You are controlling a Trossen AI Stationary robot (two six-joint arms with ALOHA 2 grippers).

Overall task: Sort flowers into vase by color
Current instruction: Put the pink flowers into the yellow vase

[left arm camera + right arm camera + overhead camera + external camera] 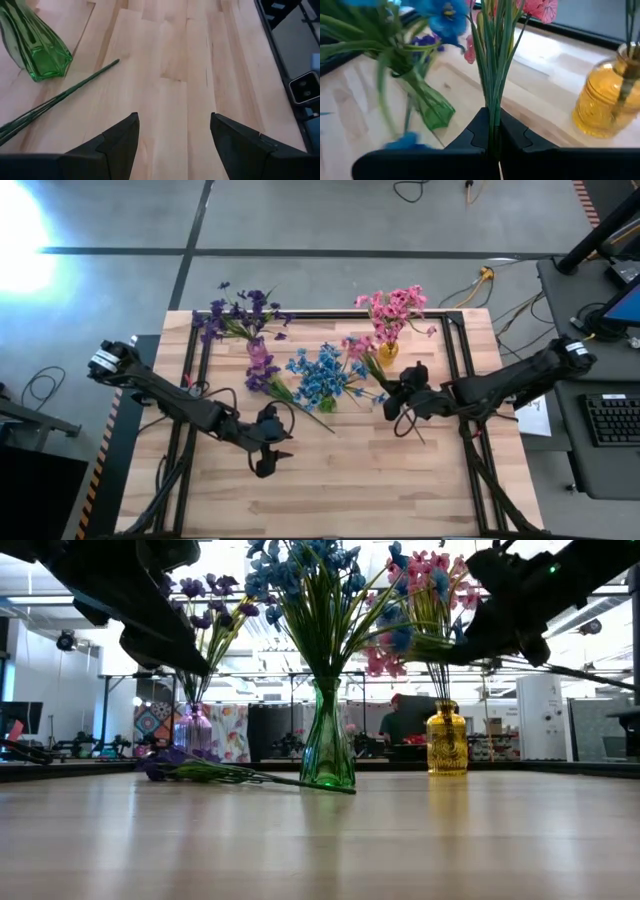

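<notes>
The right gripper (492,135) pinches a pink sprig (495,65) between the green vase (432,107) and yellow vase (602,102); the left gripper (172,132) hovers spread over bare table (170,55) — open boards ahead.

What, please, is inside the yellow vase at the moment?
The yellow vase holds pink flowers on green stems; the stem ends are hidden by the glass.
</notes>
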